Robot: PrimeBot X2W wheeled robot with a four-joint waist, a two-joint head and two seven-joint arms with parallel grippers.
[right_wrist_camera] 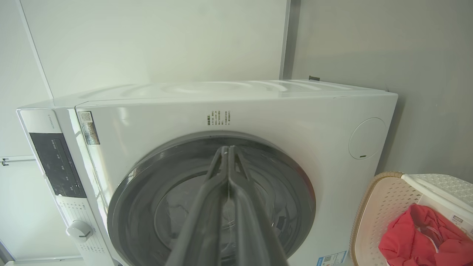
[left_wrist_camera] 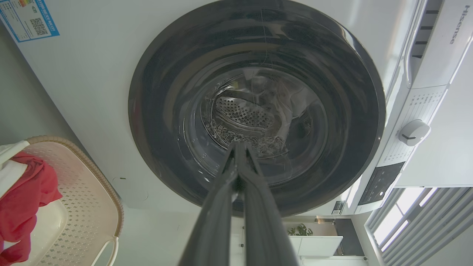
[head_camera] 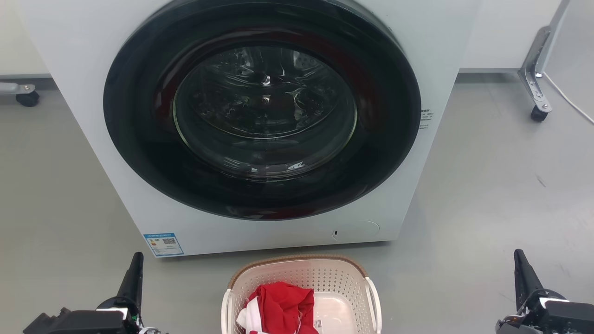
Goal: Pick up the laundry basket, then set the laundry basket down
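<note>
The laundry basket [head_camera: 325, 276], cream-white and perforated with a brown woven rim and white side handles, sits on the floor at the bottom middle of the head view, just in front of the washer. It holds a red and white garment [head_camera: 280, 306]. The basket [left_wrist_camera: 85, 199] appears at the lower left of the left wrist view, and the basket [right_wrist_camera: 384, 207] at the lower right of the right wrist view. My left gripper [head_camera: 136, 262] is at the lower left, well away from the basket, fingers shut together and empty. My right gripper [head_camera: 519, 260] is at the lower right, also shut and empty.
A white front-loading washer [head_camera: 93, 116] with a large dark round door [head_camera: 262, 111], shut, stands right behind the basket. Grey floor [head_camera: 487, 185] spreads on both sides. A caster leg [head_camera: 538, 111] stands at the far right, another caster [head_camera: 27, 97] at the far left.
</note>
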